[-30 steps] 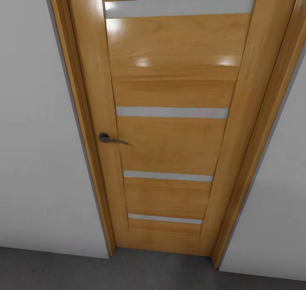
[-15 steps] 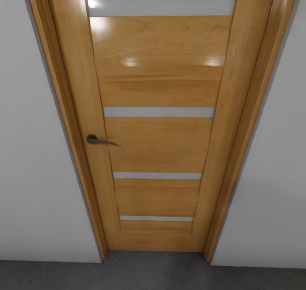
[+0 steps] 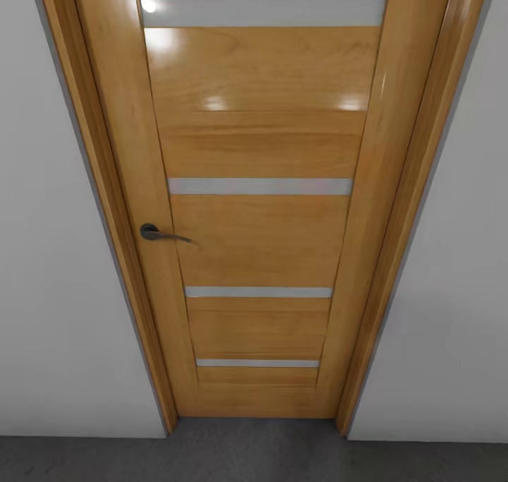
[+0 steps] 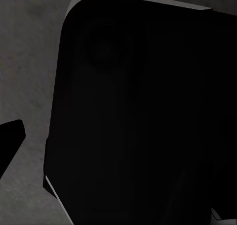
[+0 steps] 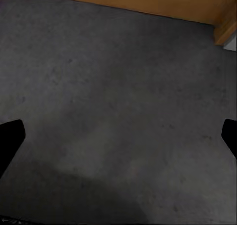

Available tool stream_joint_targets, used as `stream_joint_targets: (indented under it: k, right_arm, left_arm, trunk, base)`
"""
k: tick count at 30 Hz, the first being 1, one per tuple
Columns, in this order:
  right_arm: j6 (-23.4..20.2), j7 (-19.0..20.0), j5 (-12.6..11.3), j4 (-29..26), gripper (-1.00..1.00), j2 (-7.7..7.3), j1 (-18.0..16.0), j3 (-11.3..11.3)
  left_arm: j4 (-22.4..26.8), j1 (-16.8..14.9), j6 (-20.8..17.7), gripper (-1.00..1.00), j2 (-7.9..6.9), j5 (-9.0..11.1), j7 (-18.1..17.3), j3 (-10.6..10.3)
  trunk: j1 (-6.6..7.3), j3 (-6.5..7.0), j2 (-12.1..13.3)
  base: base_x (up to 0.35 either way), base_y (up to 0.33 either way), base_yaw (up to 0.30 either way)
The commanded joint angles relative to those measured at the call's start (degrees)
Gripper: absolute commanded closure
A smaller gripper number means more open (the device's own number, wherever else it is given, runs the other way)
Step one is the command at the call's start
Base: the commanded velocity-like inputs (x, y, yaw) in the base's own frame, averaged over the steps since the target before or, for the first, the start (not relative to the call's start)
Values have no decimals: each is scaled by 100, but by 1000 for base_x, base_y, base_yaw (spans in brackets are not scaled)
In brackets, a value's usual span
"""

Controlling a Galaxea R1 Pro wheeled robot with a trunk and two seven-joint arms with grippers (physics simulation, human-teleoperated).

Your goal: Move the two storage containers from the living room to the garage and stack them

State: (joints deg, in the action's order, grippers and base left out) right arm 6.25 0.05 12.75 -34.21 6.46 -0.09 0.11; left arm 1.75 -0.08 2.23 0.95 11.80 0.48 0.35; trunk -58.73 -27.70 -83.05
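Note:
The two storage containers are out of view. I face a closed wooden door [image 3: 254, 150] with a dark lever handle [image 3: 152, 233], set in a white wall of the garage. The dark grey concrete floor [image 3: 254, 461] runs along the door's foot. My right gripper [image 5: 118, 141] hangs open over the bare floor [image 5: 118, 86], its two black fingertips [image 5: 10, 141] at opposite edges of the right wrist view, with nothing between them. In the left wrist view one black fingertip [image 4: 10, 141] sits wide at the edge, beside a large black part of the robot's body [image 4: 143, 111] over the floor.
White walls [image 3: 49, 256] flank the door frame [image 3: 416, 185] on both sides. The door stands shut directly ahead. The door's lower edge and frame corner [image 5: 224, 27] lie just beyond my right gripper.
The whole head picture has shifted left, so the camera has turned and the door now stands squarer in view. Nothing in the scene itself has moved.

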Motion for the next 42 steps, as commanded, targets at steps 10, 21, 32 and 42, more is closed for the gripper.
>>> stream_joint_targets:
  k: [10, 21, 32, 42]
  right_arm:
    - [-1339, -10, 88, -1255, -100, 354, -829, 10]
    - [-2024, -1063, 40, 414, -100, 354, -3536, -38]
    - [-1810, -1428, -120, 609, -100, 354, -4059, -20]
    - [-1288, -1199, -132, 411, -100, 354, -4077, 285]
  left_arm:
    - [1, -1, 14, -100, 1, 26, 5, 0]
    - [10, -1, 14, -100, 16, 1, 5, -8]
    - [10, -1, 14, -100, 10, 13, 5, -8]
    - [10, -1, 14, -100, 3, 15, 1, 0]
  trunk:
    - [0, -5, -3]
    - [0, -5, -3]
    - [0, -5, -3]
    - [0, -5, -3]
  base:
    - [0, 0, 0]
    - [0, 0, 0]
    - [0, 0, 0]
    - [0, 0, 0]
